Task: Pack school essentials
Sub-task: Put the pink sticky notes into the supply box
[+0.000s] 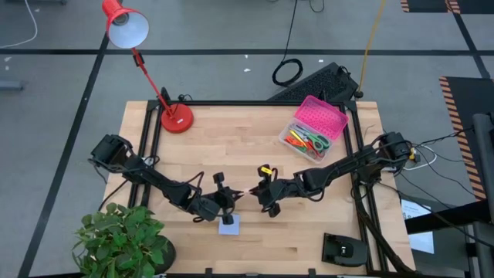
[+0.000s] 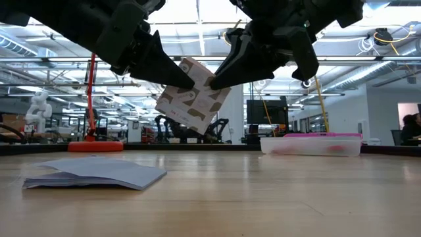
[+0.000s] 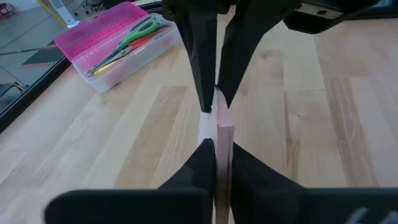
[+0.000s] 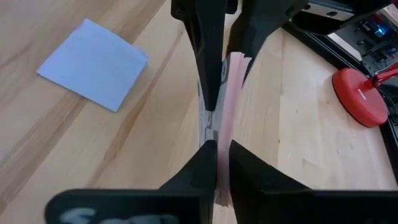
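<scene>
A pink sticky-note pad [image 2: 193, 105] hangs in the air over the middle of the table, tilted on one corner, its patterned backing facing the near edge. My left gripper [image 1: 230, 198] reaches it from the left and my right gripper [image 1: 259, 193] from the right, both shut on it. In the wrist views the pad stands edge-on between the fingers. A lavender sticky-note pad [image 1: 228, 225] lies flat on the table just nearer than the grippers. The clear box [image 1: 303, 141] at the far right holds scissors and pens. My left gripper pinches the pink pad's two flat faces between its fingers at the upper left edge [image 2: 184, 80]. The fingers [image 3: 199, 165] slant down from the table's left. The pad is lifted clear and tilted. My right gripper pinches the same pad's faces at its upper right edge [image 2: 214, 84]. Its fingers [image 4: 205, 162] slant down from the table's right, opposite the left gripper's. The pad [image 4: 231, 93] hangs clear of the table between the two grippers.
A red desk lamp's base [image 1: 177, 118] stands at the far left. The box's pink lid [image 1: 322, 115] lies open behind the box. A potted plant [image 1: 123, 239] sits at the near left corner and a dark device [image 1: 343, 249] at the near right.
</scene>
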Motion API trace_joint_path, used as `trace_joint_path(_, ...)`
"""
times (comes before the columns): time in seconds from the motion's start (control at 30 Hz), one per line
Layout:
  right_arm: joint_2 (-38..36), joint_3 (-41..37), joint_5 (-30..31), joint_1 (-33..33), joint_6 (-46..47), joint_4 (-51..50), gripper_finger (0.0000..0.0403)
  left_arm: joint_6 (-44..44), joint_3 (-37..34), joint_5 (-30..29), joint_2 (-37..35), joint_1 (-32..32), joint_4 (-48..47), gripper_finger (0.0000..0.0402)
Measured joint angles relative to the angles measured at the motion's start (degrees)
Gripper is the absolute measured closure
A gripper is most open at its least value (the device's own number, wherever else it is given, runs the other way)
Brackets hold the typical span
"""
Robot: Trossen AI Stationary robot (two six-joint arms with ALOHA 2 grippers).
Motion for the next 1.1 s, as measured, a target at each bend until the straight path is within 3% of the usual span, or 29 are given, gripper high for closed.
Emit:
trace_joint_path(0.3,-1.6,0.0,1.0,-0.1,-1.0,-5.1,0.0392,-4.1,0.0,-1.9,0.0,0.0,-0.7,0.0235)
trace_joint_path(0.43,-3.6,0.0,4.3,-0.2,-1.1,-10.5,0.0389,-8.8,0.0,-2.0,0.0,0.0,-2.7,0.0193)
trace_joint_path(0.63,-8.6,0.0,14.3,-0.2,-1.1,-20.6,0.0390,-17.8,0.0,-2.0,0.0,0.2,-5.8,0.0178)
trace_joint_path(0.83,-13.3,0.0,25.1,-2.9,0.2,-30.1,0.0391,-21.0,0.0,-1.9,0.0,0.1,-4.6,0.0177)
trace_joint_path(1.1,-16.9,0.0,27.4,-10.9,6.1,-39.4,0.0391,-21.0,0.0,-1.9,0.0,0.1,-3.7,0.0177)
